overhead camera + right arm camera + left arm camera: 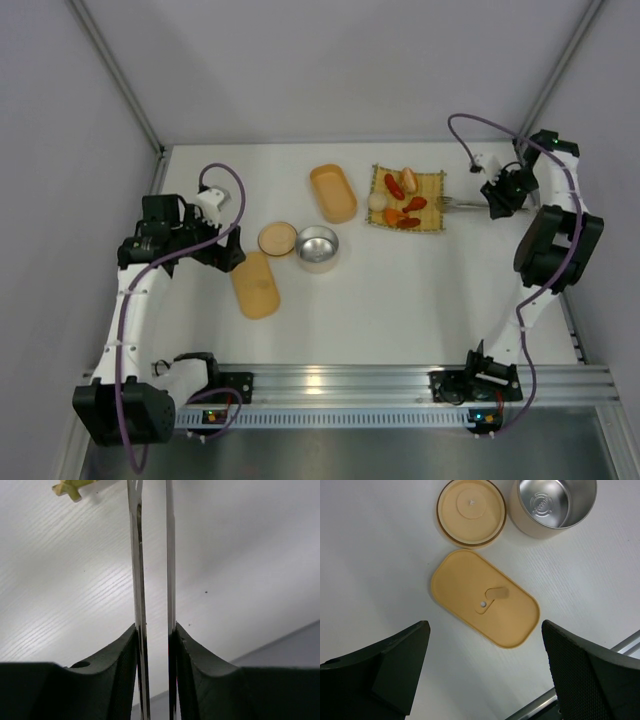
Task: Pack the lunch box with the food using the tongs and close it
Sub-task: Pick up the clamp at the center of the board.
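A yellow woven mat (pixel 431 183) lies right of centre on the white counter (pixel 400 290). It carries the food (pixel 394 185): red and orange pieces and one pale ball. The tongs (pixel 460 204) are held above the counter just right of the mat, their right end in the right fingers (pixel 492 204). Left of the mat sits the open lunch box (pixel 333 192). Nearer lie a steel bowl (pixel 317 247), a round lid (pixel 277 240) and an oval lid (pixel 256 284). The left fingers (pixel 228 256) hover by the oval lid.

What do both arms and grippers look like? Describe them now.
Left arm and right arm: white links, black joint housings, a purple cable looping along each. Left gripper and right gripper: matte black fingers, the left's pad finely dotted.
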`<state>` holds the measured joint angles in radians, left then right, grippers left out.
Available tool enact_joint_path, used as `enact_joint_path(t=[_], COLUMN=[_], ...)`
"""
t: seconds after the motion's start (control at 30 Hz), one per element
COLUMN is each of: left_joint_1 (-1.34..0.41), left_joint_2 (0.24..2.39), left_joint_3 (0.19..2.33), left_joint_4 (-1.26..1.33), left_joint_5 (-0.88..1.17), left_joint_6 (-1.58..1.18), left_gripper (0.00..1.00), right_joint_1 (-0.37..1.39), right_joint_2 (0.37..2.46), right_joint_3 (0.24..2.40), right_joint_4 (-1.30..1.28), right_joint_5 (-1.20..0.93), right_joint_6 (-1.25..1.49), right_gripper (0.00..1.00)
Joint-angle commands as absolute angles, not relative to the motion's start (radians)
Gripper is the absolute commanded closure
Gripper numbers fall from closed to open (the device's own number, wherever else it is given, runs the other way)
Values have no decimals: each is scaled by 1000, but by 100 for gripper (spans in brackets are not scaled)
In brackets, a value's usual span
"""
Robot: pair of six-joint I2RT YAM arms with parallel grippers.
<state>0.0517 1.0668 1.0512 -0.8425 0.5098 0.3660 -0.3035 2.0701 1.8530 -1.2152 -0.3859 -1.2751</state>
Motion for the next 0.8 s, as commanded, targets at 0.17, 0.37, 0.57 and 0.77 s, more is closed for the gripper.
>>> enact_joint_path(t=[0.17, 0.37, 0.57, 0.77], left_joint_1=[51, 51, 51, 51], left_joint_2=[1019, 1000, 996, 996], left_joint_3=[1058, 1043, 1040, 1032], left_joint_4=[-835, -816, -801, -793], left_joint_5=[531, 535, 543, 560], left_joint_6=[368, 354, 328, 304], left_gripper=[2, 2, 2, 2], right_joint_1=[-316, -311, -281, -252], right_joint_2=[1870, 1839, 1822, 1828], right_joint_3=[1897, 1925, 1925, 1910], right_joint_4=[-1388, -1426, -1404, -1306], right_joint_5=[-552, -650, -735, -750], right_joint_6=[-1292, -1212, -1094, -904], right_gripper=[70, 71, 68, 62])
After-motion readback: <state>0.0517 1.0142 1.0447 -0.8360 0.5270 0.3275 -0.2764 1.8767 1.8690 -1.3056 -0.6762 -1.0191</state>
